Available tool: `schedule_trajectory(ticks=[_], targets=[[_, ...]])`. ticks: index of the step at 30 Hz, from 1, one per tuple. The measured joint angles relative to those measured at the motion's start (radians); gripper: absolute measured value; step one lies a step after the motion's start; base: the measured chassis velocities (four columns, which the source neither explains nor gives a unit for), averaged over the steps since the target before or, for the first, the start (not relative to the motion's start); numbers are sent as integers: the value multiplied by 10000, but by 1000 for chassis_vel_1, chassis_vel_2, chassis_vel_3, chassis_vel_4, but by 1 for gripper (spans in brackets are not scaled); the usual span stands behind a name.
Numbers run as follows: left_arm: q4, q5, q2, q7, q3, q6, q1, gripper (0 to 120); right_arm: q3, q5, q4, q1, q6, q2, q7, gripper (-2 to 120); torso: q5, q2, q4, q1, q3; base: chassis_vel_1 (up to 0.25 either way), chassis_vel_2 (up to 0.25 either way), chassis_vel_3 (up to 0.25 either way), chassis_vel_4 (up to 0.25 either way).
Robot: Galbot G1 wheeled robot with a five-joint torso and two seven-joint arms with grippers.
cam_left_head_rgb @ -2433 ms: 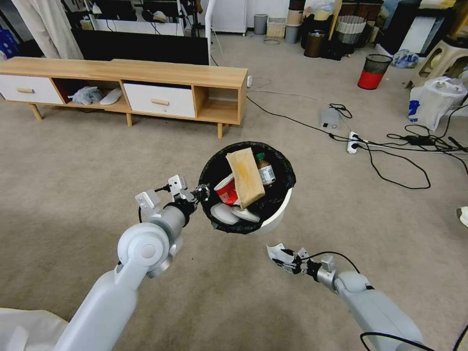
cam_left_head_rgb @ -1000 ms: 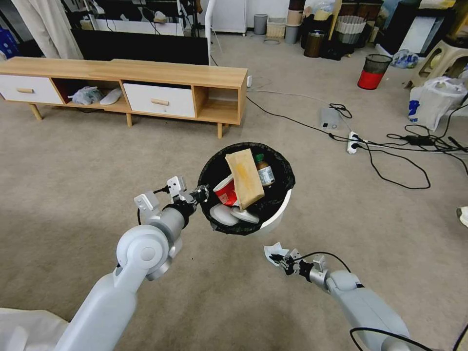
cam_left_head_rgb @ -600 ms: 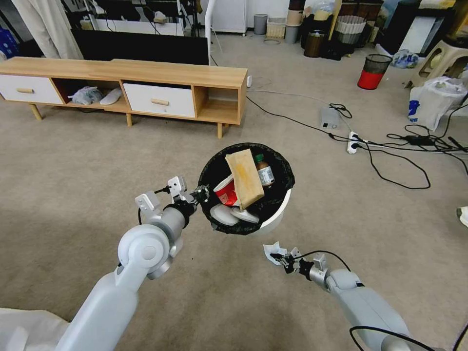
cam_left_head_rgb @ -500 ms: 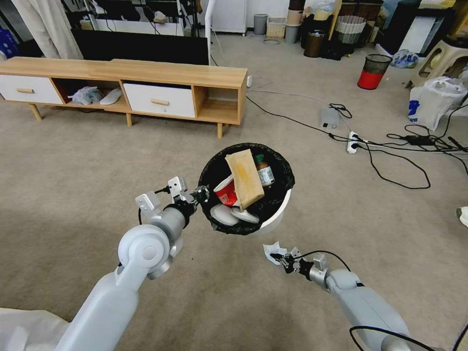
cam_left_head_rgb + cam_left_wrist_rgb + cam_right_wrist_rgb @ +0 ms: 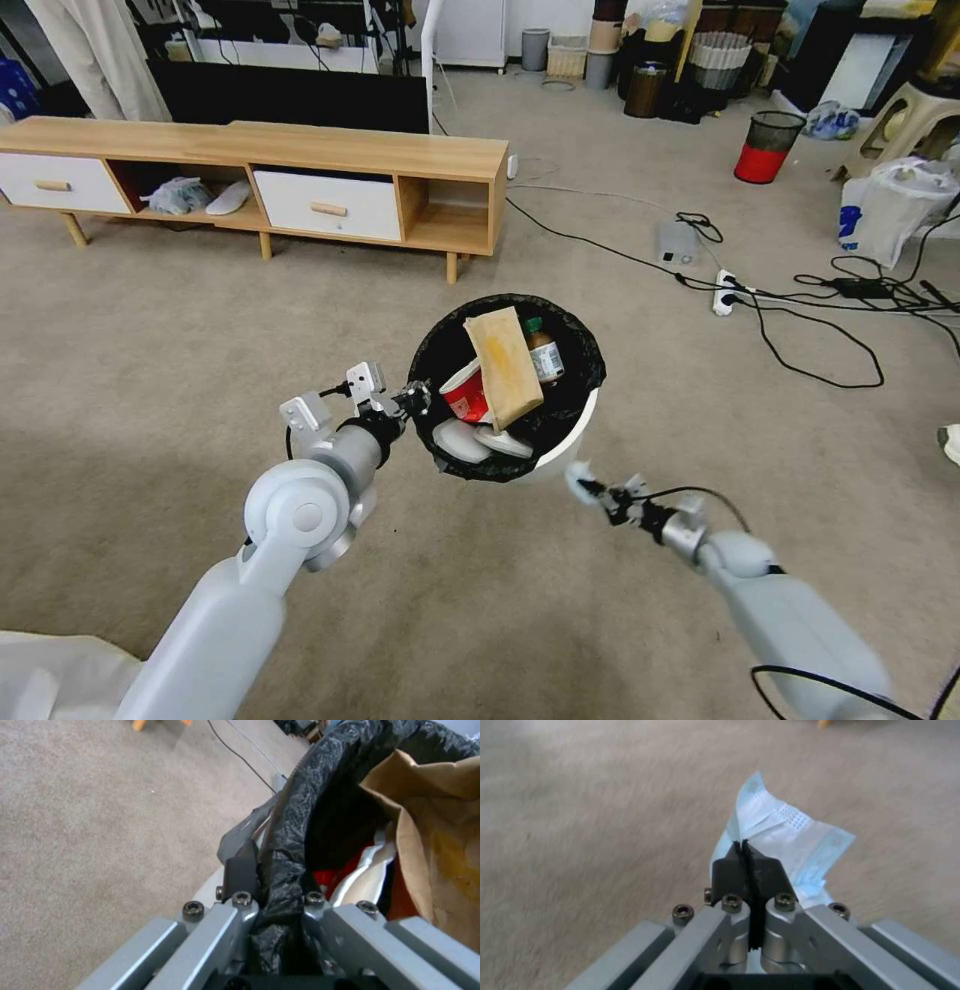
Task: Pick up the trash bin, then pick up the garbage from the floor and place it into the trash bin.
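The trash bin, white with a black liner, hangs off the carpet at the middle of the head view. My left gripper is shut on its left rim, pinching the liner, as the left wrist view shows close up. Inside lie a brown paper bag, a red-white cup, a green-capped bottle and white pieces. My right gripper hovers just below the bin's near side, shut on a piece of garbage, a light blue face mask that hangs from its closed fingertips above the carpet.
A long wooden cabinet stands behind the bin. Cables and a power strip trail over the carpet at the right. A red-and-black mesh bin and a white plastic bag sit at the far right.
My right gripper has lifted the mask off the carpet and moved up and to the right, closer to the bin. The left arm and the bin have stayed put.
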Motion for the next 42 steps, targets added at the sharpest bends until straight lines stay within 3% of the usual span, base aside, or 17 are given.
schedule_trajectory(ticks=[7,21,31,42], targets=[[25,-40,14,-37,60,19,-78,3,1298,819,2547,-971,-201,-914,395,0,-1,1,4,0,-1,0,0,0,0],[51,-267,131,-227,102,41,-161,3,2557,1674,4525,-1535,-367,-1570,642,0,-1,0,3,0,0,0,0,0,0],[-65,-949,278,-1031,250,303,-308,3,3361,2597,7056,-1931,-623,-1822,695,0,-3,0,3,0,0,0,0,0,0],[-131,-1405,213,-1623,459,833,-409,3,3129,3180,9143,-2147,-991,-2215,718,0,-2,0,4,0,0,0,0,0,0]])
